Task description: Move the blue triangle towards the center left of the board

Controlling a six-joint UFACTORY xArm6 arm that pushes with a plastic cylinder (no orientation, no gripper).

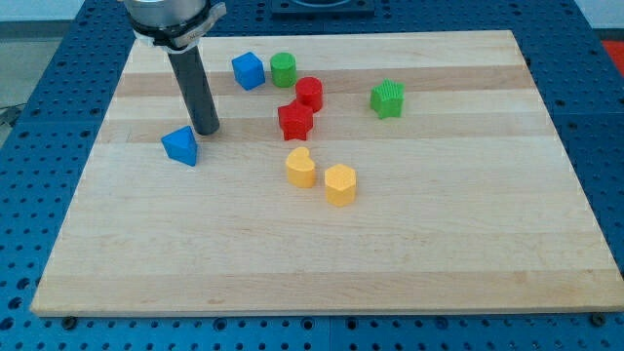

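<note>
The blue triangle (180,145) lies on the wooden board (390,244) at the view's left, a little above mid-height. My tip (206,131) rests on the board just to the upper right of the blue triangle, very close to it or touching it. The dark rod rises from there to the view's top.
A blue cube (248,70) and a green cylinder (284,69) sit near the top. A red cylinder (309,93) and a red star (294,121) are below them. A green star (387,98) is to the right. A yellow heart (300,167) and a yellow hexagon (340,184) sit near the middle.
</note>
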